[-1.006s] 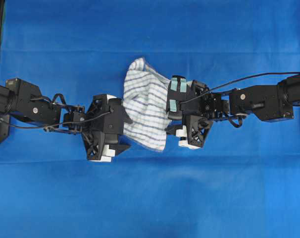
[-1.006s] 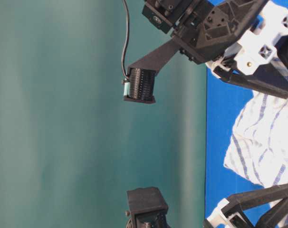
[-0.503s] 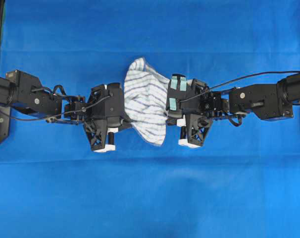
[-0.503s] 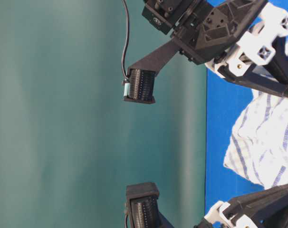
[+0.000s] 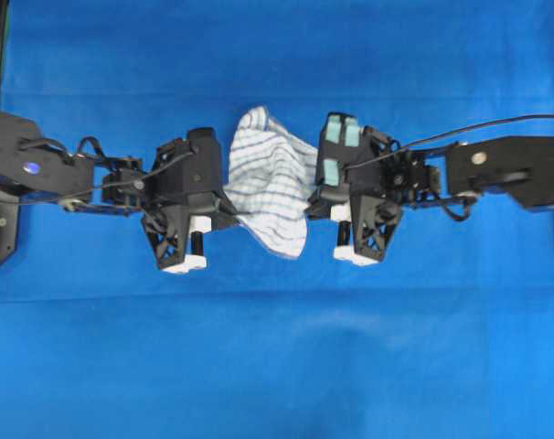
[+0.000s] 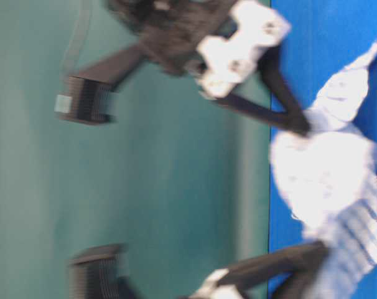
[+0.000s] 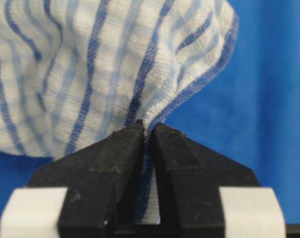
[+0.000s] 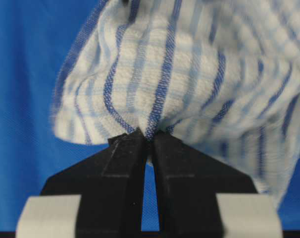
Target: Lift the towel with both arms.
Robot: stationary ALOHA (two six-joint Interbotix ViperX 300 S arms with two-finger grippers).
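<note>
— What did you see closest in, from the wrist cameras?

— The left gripper point(image 7: 146, 130) had its two black fingers pinched together on a fold of the towel point(image 7: 105, 64), the cloth squeezed into the narrow slit between them. The right gripper point(image 8: 146, 136) was the same: tips closed tight on a bunched edge of the striped fabric, which swelled out just beyond them.

— And from above?

— The towel point(image 5: 268, 187) hung gathered between the two arms, over the middle of the blue table covering point(image 5: 277, 366). The left gripper point(image 5: 229, 208) held its left edge, the right gripper point(image 5: 312, 203), the one with pale teal parts, its right edge. A loose corner drooped toward the near side, another stuck out toward the far side.

— Was it off the table?

— The side view was blurred, so I couldn't tell whether the lowest part was clear of the covering. Behind it all stood a plain green backdrop point(image 6: 145, 156).
</note>
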